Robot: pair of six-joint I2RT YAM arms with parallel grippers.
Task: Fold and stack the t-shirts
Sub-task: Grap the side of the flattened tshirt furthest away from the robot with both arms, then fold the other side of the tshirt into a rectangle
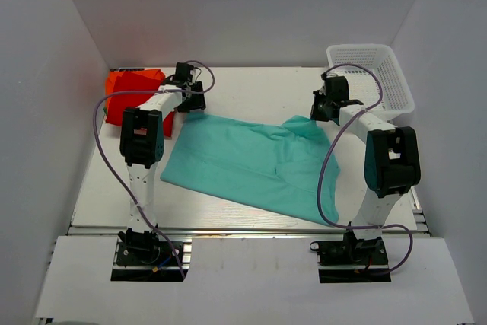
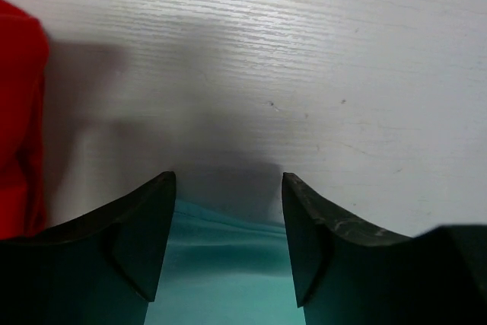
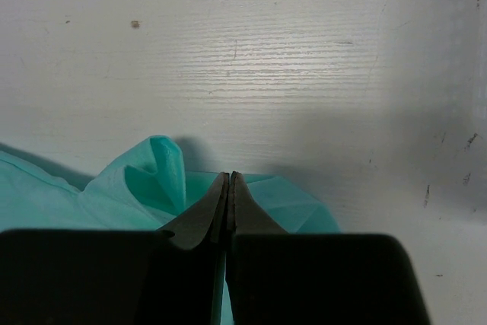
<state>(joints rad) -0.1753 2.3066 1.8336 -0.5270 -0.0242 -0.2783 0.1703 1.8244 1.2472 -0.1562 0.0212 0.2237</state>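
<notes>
At the table's 10 o'clock corner sits the red t-shirt, a compact heap with an orange edge. Just beside it the left pincer has its jaws apart, straddling the far-left edge of the teal t-shirt without pinching it. That shirt lies mid-table, spread mostly flat and creased, its long axis running from 10 o'clock to 4 o'clock. The right pincer is clamped on a bunched peak of teal cloth at the shirt's 2 o'clock corner. A white mesh basket stands beyond
</notes>
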